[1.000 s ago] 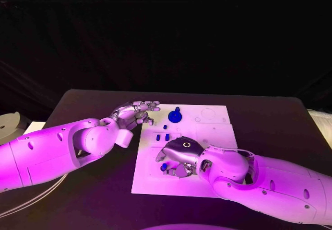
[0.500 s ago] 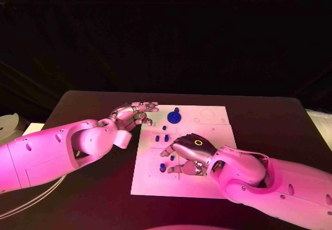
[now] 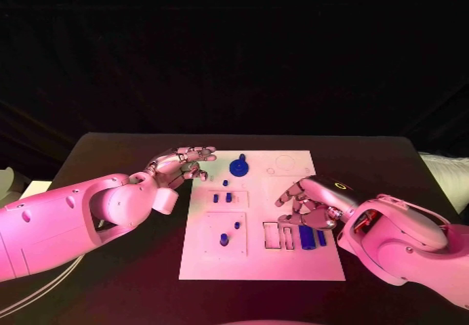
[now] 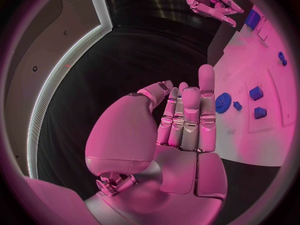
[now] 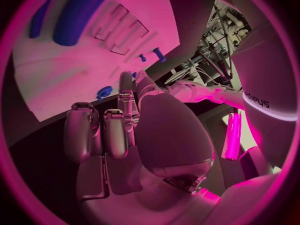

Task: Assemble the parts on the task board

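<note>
The white task board (image 3: 262, 261) lies mid-table. On it a blue round part (image 3: 238, 166) sits at the far edge, small blue pegs (image 3: 223, 198) stand left of centre, two black-edged recesses are empty, and two blue bars (image 3: 311, 237) lie beside them on the right. My right hand (image 3: 308, 203) hovers over the board's right side just beyond the bars, fingers loosely bent, holding nothing. My left hand (image 3: 181, 163) hangs by the board's far left corner, empty. The left wrist view shows that hand (image 4: 187, 120) with straight fingers, the board (image 4: 250, 135) and the round part (image 4: 223, 102).
The black table (image 3: 117, 145) surrounds the board with bare room on every side. My left forearm (image 3: 68, 217) lies across the table's left part and my right forearm (image 3: 411, 244) crosses its near right. The right wrist view shows a long bar (image 5: 78, 15).
My right hand has moved from the board's near left area to its right side, uncovering the empty recesses and the two bars. The left hand has hardly moved.
</note>
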Action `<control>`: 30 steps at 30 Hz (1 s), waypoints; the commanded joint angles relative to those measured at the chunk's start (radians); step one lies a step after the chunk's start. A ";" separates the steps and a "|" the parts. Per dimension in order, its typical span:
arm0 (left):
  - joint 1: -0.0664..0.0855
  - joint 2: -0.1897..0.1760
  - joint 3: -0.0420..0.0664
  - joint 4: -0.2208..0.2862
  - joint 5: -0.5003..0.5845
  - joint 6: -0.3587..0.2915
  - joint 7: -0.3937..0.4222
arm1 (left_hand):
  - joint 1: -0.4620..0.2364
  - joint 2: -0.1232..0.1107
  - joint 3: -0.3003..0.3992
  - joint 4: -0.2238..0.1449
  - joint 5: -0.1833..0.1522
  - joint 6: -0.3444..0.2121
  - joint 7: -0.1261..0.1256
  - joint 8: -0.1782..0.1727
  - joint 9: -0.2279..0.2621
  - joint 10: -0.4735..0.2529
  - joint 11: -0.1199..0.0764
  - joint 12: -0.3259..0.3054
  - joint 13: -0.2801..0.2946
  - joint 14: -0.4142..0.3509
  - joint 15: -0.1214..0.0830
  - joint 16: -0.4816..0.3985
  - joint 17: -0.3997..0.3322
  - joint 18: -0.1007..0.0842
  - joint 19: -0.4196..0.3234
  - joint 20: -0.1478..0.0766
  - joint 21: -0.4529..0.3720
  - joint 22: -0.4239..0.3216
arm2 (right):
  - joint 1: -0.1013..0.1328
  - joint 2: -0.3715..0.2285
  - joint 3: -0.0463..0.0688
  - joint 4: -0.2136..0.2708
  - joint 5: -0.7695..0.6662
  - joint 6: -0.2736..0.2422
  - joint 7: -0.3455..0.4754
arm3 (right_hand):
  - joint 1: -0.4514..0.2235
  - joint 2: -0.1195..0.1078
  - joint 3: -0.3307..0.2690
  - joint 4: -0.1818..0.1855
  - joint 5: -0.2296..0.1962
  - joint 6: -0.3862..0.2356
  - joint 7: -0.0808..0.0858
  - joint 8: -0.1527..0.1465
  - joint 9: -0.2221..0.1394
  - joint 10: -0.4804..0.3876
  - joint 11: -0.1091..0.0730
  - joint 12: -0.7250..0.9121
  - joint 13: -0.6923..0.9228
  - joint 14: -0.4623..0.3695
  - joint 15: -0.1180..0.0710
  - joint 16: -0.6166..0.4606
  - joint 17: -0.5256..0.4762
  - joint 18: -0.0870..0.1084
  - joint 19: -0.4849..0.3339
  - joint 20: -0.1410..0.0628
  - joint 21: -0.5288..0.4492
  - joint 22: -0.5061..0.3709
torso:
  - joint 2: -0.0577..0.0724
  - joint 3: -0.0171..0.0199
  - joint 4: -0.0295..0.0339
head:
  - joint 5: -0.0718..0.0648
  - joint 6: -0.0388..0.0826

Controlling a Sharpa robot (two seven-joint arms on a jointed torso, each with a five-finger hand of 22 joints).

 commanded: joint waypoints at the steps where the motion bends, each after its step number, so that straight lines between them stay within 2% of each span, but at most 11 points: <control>1: 0.000 -0.003 0.000 0.008 -0.003 0.012 0.004 | -0.011 -0.002 -0.005 0.000 0.003 -0.005 -0.001 0.003 0.001 -0.007 -0.003 0.007 0.001 -0.009 0.002 0.001 -0.001 0.011 -0.009 -0.001 -0.005 -0.002 | -0.007 -0.043 -0.008 0.021 0.121 -0.013 -0.181 | -0.035 -0.003 -0.023 0.020 0.023 0.007 -0.012 0.012 0.002 0.025 -0.010 0.265 0.292 0.074 -0.013 0.005 0.064 -0.018 0.008 -0.010 0.014 0.012 | 0.000 -0.0010 -0.0095 | -0.006 0.004; 3: 0.000 -0.005 0.000 0.009 -0.003 0.012 0.004 | -0.010 -0.002 -0.005 -0.001 0.003 -0.006 -0.001 0.004 0.001 -0.008 -0.003 0.008 0.001 -0.010 0.002 0.000 -0.004 0.011 -0.009 -0.001 -0.005 -0.002 | -0.010 -0.067 -0.012 0.031 0.124 -0.015 -0.223 | -0.066 -0.006 -0.046 0.040 0.052 0.007 -0.021 0.024 0.007 0.026 -0.008 0.502 0.558 0.077 -0.014 0.019 0.083 -0.020 0.013 -0.015 0.025 0.026 | -0.001 0.0000 -0.0142 | -0.008 0.004; 5: 0.000 -0.006 0.000 0.009 -0.003 0.012 0.005 | -0.010 -0.002 -0.005 -0.002 0.003 -0.006 -0.002 0.004 0.001 -0.009 -0.003 0.009 0.001 -0.011 0.002 0.000 -0.006 0.011 -0.009 -0.001 -0.005 -0.002 | -0.013 -0.085 -0.015 0.041 0.118 -0.012 -0.264 | -0.106 -0.003 -0.077 0.050 0.113 0.007 -0.019 0.039 0.015 0.024 -0.011 0.682 0.763 0.080 -0.020 0.034 0.103 -0.025 0.017 -0.012 0.037 0.042 | -0.002 0.0013 -0.0178 | -0.011 0.005; 6: 0.000 -0.006 0.000 0.009 -0.003 0.012 0.005 | -0.010 -0.002 -0.005 -0.002 0.003 -0.006 -0.002 0.004 0.001 -0.009 -0.003 0.009 0.001 -0.011 0.002 0.000 -0.006 0.011 -0.009 -0.001 -0.005 -0.002 | -0.014 -0.089 -0.016 0.043 0.115 -0.011 -0.273 | -0.126 0.001 -0.097 0.049 0.150 0.008 -0.019 0.048 0.021 0.020 -0.012 0.745 0.836 0.081 -0.026 0.042 0.114 -0.028 0.020 -0.010 0.043 0.050 | -0.002 0.0014 -0.0186 | -0.011 0.005; 7: 0.000 -0.006 0.000 0.008 -0.003 0.012 0.005 | -0.010 -0.002 -0.005 -0.002 0.003 -0.006 -0.002 0.004 0.001 -0.009 -0.003 0.009 0.001 -0.011 0.002 0.000 -0.006 0.011 -0.009 -0.001 -0.005 -0.002 | -0.015 -0.095 -0.017 0.047 0.110 -0.007 -0.286 | -0.145 0.005 -0.118 0.056 0.169 0.012 -0.023 0.059 0.028 0.021 -0.008 0.800 0.901 0.083 -0.020 0.051 0.127 -0.027 0.023 -0.016 0.051 0.060 | -0.002 0.0018 -0.0198 | -0.012 0.005; 9: 0.000 -0.005 0.000 0.008 -0.003 0.013 0.004 | -0.010 -0.002 -0.005 -0.002 0.003 -0.006 -0.002 0.004 0.001 -0.009 -0.003 0.009 0.001 -0.011 0.002 0.000 -0.006 0.011 -0.009 -0.001 -0.005 -0.002 | -0.017 -0.105 -0.018 0.052 0.099 0.003 -0.306 | -0.160 0.022 -0.142 0.049 0.174 0.005 -0.021 0.070 0.039 0.023 -0.015 0.862 0.978 0.086 -0.019 0.062 0.144 -0.030 0.026 -0.014 0.060 0.072 | -0.002 0.0018 -0.0191 | -0.016 0.006; 10: 0.000 -0.005 0.000 0.008 -0.003 0.014 0.004 | -0.010 -0.002 -0.005 -0.002 0.003 -0.006 -0.002 0.004 0.001 -0.009 -0.003 0.009 0.001 -0.011 0.002 0.000 -0.006 0.011 -0.009 -0.001 -0.005 -0.002 | -0.017 -0.108 -0.019 0.054 0.095 0.009 -0.312 | -0.167 0.031 -0.148 0.056 0.175 0.005 -0.022 0.074 0.043 0.025 -0.015 0.880 0.999 0.086 -0.015 0.065 0.149 -0.030 0.027 -0.017 0.063 0.076 | -0.003 0.0011 -0.0167 | -0.022 0.006; 12: 0.000 -0.004 0.000 0.007 -0.003 0.014 0.004 | -0.010 -0.002 -0.005 -0.002 0.003 -0.006 -0.002 0.004 0.001 -0.009 -0.003 0.009 0.001 -0.011 0.002 0.000 -0.006 0.011 -0.009 -0.001 -0.005 -0.002 | -0.019 -0.112 -0.020 0.056 0.085 0.021 -0.322 | -0.171 0.038 -0.158 0.055 0.178 0.003 -0.024 0.080 0.049 0.033 -0.014 0.912 1.037 0.088 -0.015 0.070 0.157 -0.031 0.029 -0.017 0.067 0.081 | -0.003 0.0003 -0.0155 | -0.024 0.008; 17: 0.000 -0.005 0.000 0.006 -0.003 0.015 0.004 | -0.010 -0.002 -0.005 -0.002 0.003 -0.006 -0.002 0.004 0.001 -0.009 -0.003 0.009 0.001 -0.011 0.002 0.000 -0.006 0.011 -0.009 -0.001 -0.005 -0.002 | -0.022 -0.116 -0.021 0.060 0.052 0.045 -0.333 | -0.180 0.048 -0.180 0.056 0.180 0.004 -0.026 0.095 0.065 0.043 -0.015 0.952 1.086 0.089 -0.016 0.078 0.170 -0.033 0.032 -0.017 0.075 0.092 | -0.001 0.0010 -0.0166 | -0.023 0.009; 25: 0.000 -0.006 0.000 0.007 -0.003 0.020 0.004 | -0.010 -0.002 -0.005 -0.002 0.003 -0.006 -0.002 0.004 0.001 -0.009 -0.003 0.009 0.001 -0.011 0.002 0.000 -0.006 0.011 -0.009 -0.001 -0.005 -0.002 | -0.034 -0.098 -0.022 0.051 -0.007 0.096 -0.339 | -0.196 0.047 -0.204 0.058 0.192 0.003 -0.030 0.111 0.085 0.042 -0.017 0.960 1.103 0.091 -0.018 0.084 0.179 -0.035 0.034 -0.018 0.081 0.101 | -0.001 0.0002 -0.0181 | -0.022 0.009; 30: 0.000 -0.007 0.000 0.007 -0.003 0.020 0.005 | -0.010 -0.002 -0.005 -0.002 0.003 -0.006 -0.002 0.004 0.001 -0.009 -0.003 0.009 0.001 -0.011 0.002 0.000 -0.006 0.011 -0.009 -0.001 -0.005 -0.002 | -0.044 -0.080 -0.022 0.042 -0.031 0.118 -0.339 | -0.200 0.045 -0.211 0.058 0.188 0.001 -0.030 0.114 0.091 0.041 -0.018 0.959 1.105 0.091 -0.018 0.084 0.180 -0.035 0.034 -0.018 0.082 0.102 | -0.001 0.0006 -0.0166 | -0.019 0.007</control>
